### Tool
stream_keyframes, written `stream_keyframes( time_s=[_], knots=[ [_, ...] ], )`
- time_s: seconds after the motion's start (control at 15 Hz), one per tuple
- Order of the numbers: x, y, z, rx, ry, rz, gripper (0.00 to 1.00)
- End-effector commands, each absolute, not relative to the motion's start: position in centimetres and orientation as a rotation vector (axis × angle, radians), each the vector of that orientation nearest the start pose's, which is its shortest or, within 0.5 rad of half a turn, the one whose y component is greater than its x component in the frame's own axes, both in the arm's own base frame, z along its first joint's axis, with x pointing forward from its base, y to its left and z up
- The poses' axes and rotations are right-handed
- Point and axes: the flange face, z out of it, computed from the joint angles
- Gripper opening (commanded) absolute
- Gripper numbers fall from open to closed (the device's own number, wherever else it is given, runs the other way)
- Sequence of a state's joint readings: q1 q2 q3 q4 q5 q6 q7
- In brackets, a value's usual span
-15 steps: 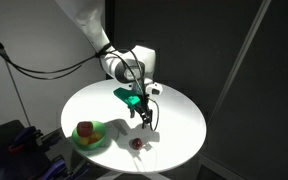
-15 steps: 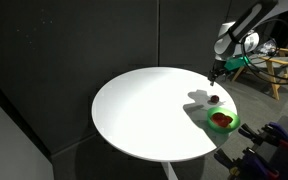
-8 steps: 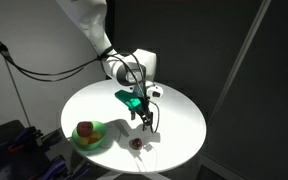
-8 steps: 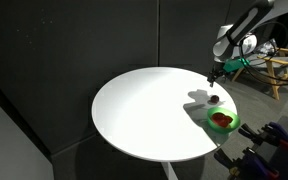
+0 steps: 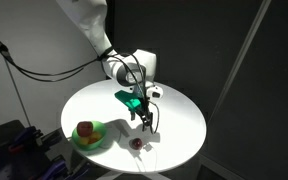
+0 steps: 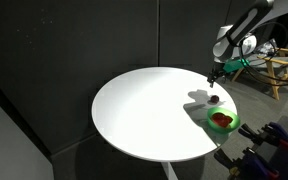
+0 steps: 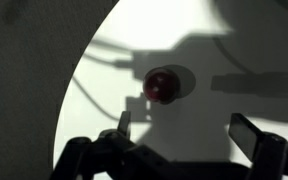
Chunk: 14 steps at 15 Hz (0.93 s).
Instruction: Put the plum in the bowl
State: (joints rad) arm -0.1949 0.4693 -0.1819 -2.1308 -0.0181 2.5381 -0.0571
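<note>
The plum point(image 5: 137, 143) is small, round and dark reddish-purple. It lies on the round white table point(image 5: 179, 125) near its front edge. It also shows in an exterior view point(image 6: 213, 99) and in the wrist view point(image 7: 161, 85). The green bowl point(image 5: 91, 138) sits to the plum's left and holds a larger red-orange fruit point(image 5: 85, 130); it also shows in an exterior view point(image 6: 225, 125). My gripper point(image 5: 145, 120) hangs above the table just behind the plum, open and empty. In the wrist view its fingers point(image 7: 184, 128) stand wide apart below the plum.
The table stands against dark wall panels. A wooden chair point(image 6: 269, 65) stands beyond the table. Cables point(image 5: 29, 70) trail from the arm. Dark equipment point(image 5: 9, 145) sits beside the table near the bowl side.
</note>
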Motion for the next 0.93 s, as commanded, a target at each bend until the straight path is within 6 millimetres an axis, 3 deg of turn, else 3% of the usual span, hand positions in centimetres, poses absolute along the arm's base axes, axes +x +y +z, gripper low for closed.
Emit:
stream_keyframes(
  time_s=[0.0,0.87],
  knots=[
    [52.9,-21.3,17.2,-3.178,0.470,0.126,1.00],
    [53.7,-22.7,11.8,-3.145,0.524,0.122,1.00]
  ],
)
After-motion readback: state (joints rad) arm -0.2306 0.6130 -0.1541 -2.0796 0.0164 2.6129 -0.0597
